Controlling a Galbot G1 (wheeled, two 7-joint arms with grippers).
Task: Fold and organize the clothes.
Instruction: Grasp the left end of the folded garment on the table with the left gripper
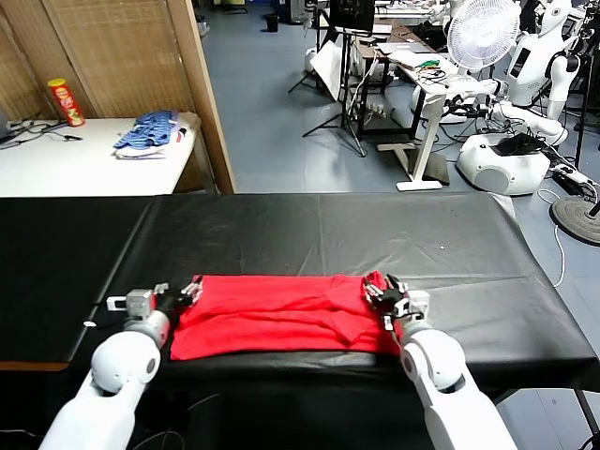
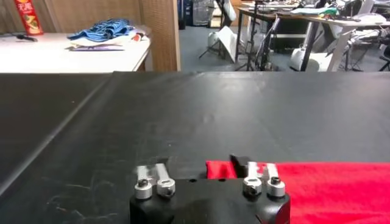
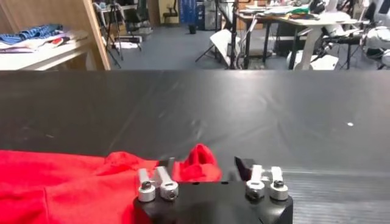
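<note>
Letting go at both ends of the folded shirt

Red T-shirt [image 1: 281,314] lies as a flat band across the near part of the black tabletop [image 1: 375,234], about 6 o'clock in the head view, long side running 9 to 3. Plain side up; no print showing.

Left hand [image 1: 187,295] sits at the shirt's 9 o'clock end, fingers spread apart, one finger over the cloth corner and the other over bare black. Nothing pinched in it.

Right hand [image 1: 386,292] sits at the 3 o'clock end, fingers likewise apart. A small peak of red cloth [image 3: 198,161] stands up between them; probably just loose fabric, though from the wrist view I cannot rule out that it snags a fingertip.

Judgement: a fold looks laid down and the hands are at release. To do it well:
- lift both hands straight up, not sideways, so the edges stay aligned;
- watch the raised peak at the right end; if it clings, it will drag the layer open;
- smooth the wrinkles around 4 o'clock before the next fold.

Blue striped pile [image 1: 150,131] and red can [image 1: 66,101] rest on the white table [image 1: 94,169] at 10 o'clock, well apart.
</note>
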